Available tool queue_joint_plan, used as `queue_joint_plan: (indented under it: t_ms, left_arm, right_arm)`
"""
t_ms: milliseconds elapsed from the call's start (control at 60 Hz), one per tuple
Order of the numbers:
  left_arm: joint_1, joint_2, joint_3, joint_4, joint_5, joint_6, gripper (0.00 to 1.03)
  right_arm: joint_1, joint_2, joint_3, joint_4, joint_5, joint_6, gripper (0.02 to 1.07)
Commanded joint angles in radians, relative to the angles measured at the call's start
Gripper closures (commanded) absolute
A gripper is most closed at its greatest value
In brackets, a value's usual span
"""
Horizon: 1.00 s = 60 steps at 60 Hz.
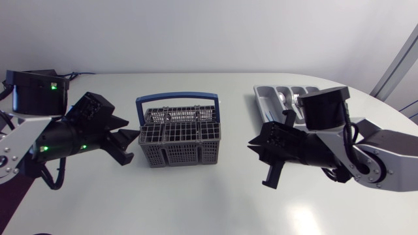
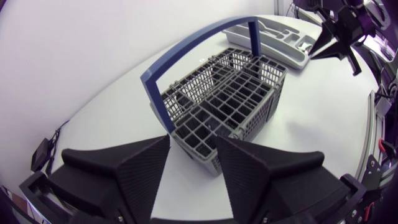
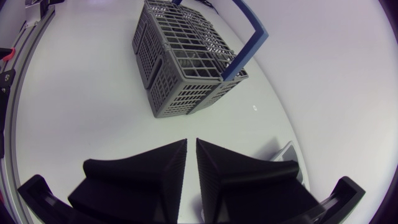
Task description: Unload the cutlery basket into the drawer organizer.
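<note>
The grey cutlery basket (image 1: 176,134) with its blue handle (image 1: 177,96) stands upright mid-table; what it holds cannot be made out. The grey drawer organizer (image 1: 264,98) lies at the back right, with a spoon (image 1: 282,99) in it, partly hidden by my right arm. My left gripper (image 1: 130,138) sits just left of the basket, its fingers apart with nothing between them (image 2: 193,146). To the right of the basket, my right gripper (image 1: 252,146) hovers with its fingers nearly touching and empty (image 3: 191,146). The basket (image 3: 186,62) is ahead of it.
A black box (image 1: 39,90) sits at the back left, behind my left arm. Bare white tabletop (image 1: 196,202) runs along the front. The organizer (image 2: 273,34) lies beyond the basket (image 2: 230,99) from the left wrist.
</note>
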Motion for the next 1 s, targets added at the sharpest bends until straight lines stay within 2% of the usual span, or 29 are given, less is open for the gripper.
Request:
queue_joint_plan:
  t_ms: [0, 200, 283, 383, 500, 533, 567, 617, 667, 717, 767, 800, 983]
  left_arm:
    - [0.021, 0.065, -0.032, 0.054, 0.032, -0.034, 0.67]
    - [0.04, 0.243, -0.027, 0.146, 0.058, -0.04, 0.7]
    - [0.064, 0.32, 0.005, 0.149, 0.078, -0.037, 0.7]
    - [0.084, 0.309, 0.013, 0.166, 0.081, -0.034, 0.7]
    - [0.113, 0.169, 0.019, 0.091, 0.11, -0.039, 0.69]
    - [0.123, 0.11, 0.014, 0.069, 0.126, -0.039, 0.62]
    - [0.129, 0.034, 0.008, 0.037, 0.133, -0.036, 0.48]
    - [0.139, -0.047, 0.005, -0.002, 0.133, -0.034, 0.35]
    - [0.146, -0.116, -0.003, -0.035, 0.132, -0.033, 0.33]
    - [0.15, -0.185, -0.015, -0.064, 0.132, -0.033, 0.3]
    - [0.167, -0.246, -0.032, -0.089, 0.129, -0.033, 0.13]
    - [0.175, -0.275, -0.041, -0.1, 0.129, -0.033, 0.05]
    - [0.216, -0.436, -0.09, -0.147, 0.123, -0.033, 0.04]
  right_arm:
    - [0.021, 0.019, 0.005, 0.011, 0.018, 0.042, 0.98]
    - [0.023, -0.004, -0.029, 0.011, 0.031, 0.038, 0.98]
    - [0.021, -0.026, -0.033, 0.005, 0.035, 0.036, 0.98]
    - [0.015, -0.047, -0.035, 0.002, 0.035, 0.036, 0.98]
    - [0.0, -0.102, -0.04, -0.011, 0.035, 0.036, 0.97]
    - [-0.009, -0.124, -0.046, -0.011, 0.035, 0.036, 0.96]
    - [-0.022, -0.147, -0.049, -0.015, 0.037, 0.035, 0.94]
    - [-0.04, -0.177, -0.055, -0.029, 0.035, 0.033, 0.89]
    - [-0.061, -0.216, -0.064, -0.034, 0.035, 0.032, 0.89]
    - [-0.083, -0.26, -0.076, -0.035, 0.035, 0.032, 0.83]
    - [-0.106, -0.305, -0.09, -0.037, 0.035, 0.033, 0.72]
    - [-0.118, -0.328, -0.098, -0.037, 0.035, 0.036, 0.7]
    - [-0.219, -0.47, -0.132, -0.037, 0.046, 0.075, 0.49]
